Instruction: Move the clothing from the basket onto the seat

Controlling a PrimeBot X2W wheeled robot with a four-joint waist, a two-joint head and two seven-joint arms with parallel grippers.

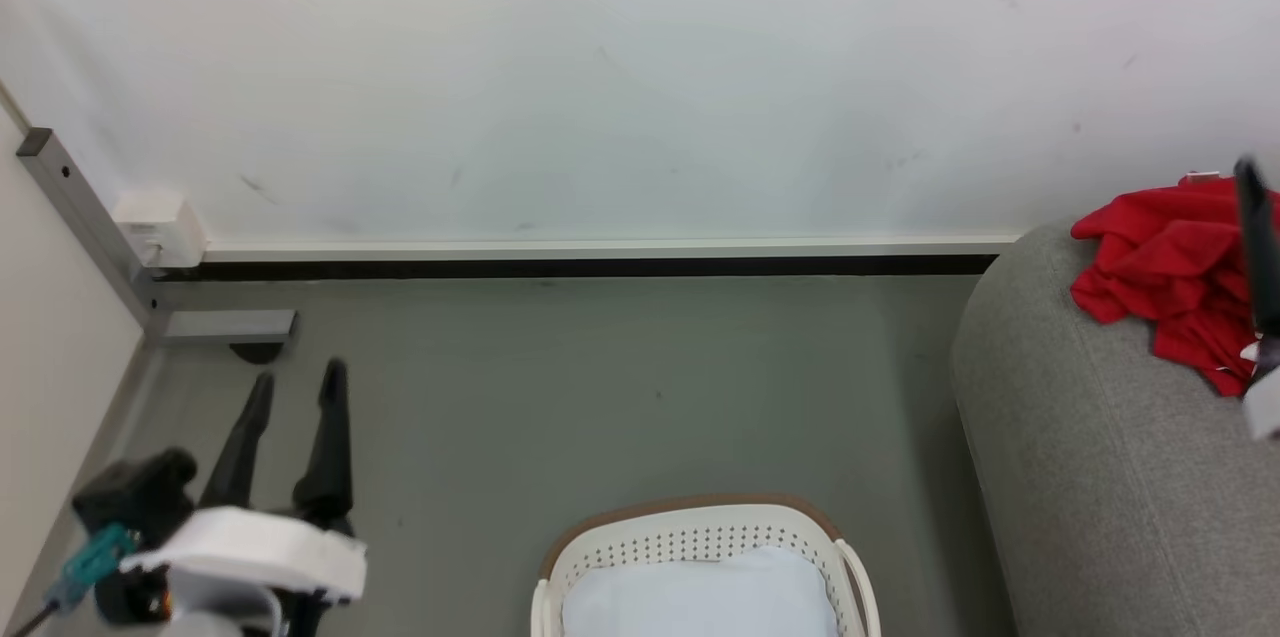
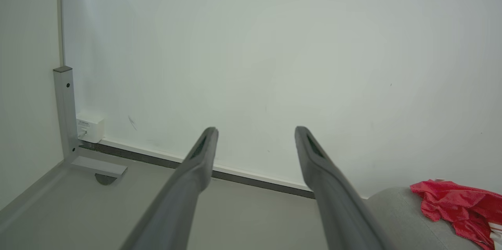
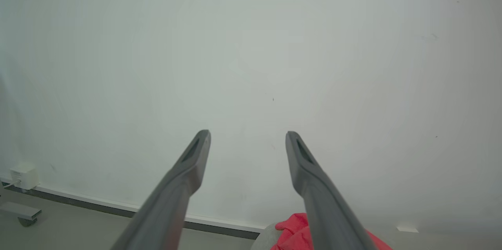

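While both my claws hang open with nothing in them, the red jersey shirt (image 1: 1165, 267) lies crumpled on the light grey sofa (image 1: 1080, 457), on its top close to the rounded end edge, on the side nearest the wall (image 1: 600, 67). So the shirt is on the seat and out of the basket!

Down on the floor (image 1: 600, 397), the cream-white laundry basket (image 1: 700, 525) with its brown rim band sits near the sofa's rounded end, a strip of bare floor between the two. Inside it I see a pale blue-white cushion pad (image 1: 700, 597) and no red.

My right gripper (image 3: 247, 134) is up over the sofa, its two dark fingers spread wide and aimed at the wall. A fold of red shows low between them, and I can't tell whether either finger touches the cloth. From my head camera, one dark finger of that claw crosses in front of the shirt at the far right edge.

My left gripper (image 1: 298, 377) is over the floor's left side, well apart from basket and sofa, jaws just as wide and pointing toward the wall's dark skirting. Ahead of it, in the corner, stands a grey metal post (image 1: 80, 217) with a foot on the floor, and a small white box (image 1: 158, 225) is fixed to the wall just beside it.
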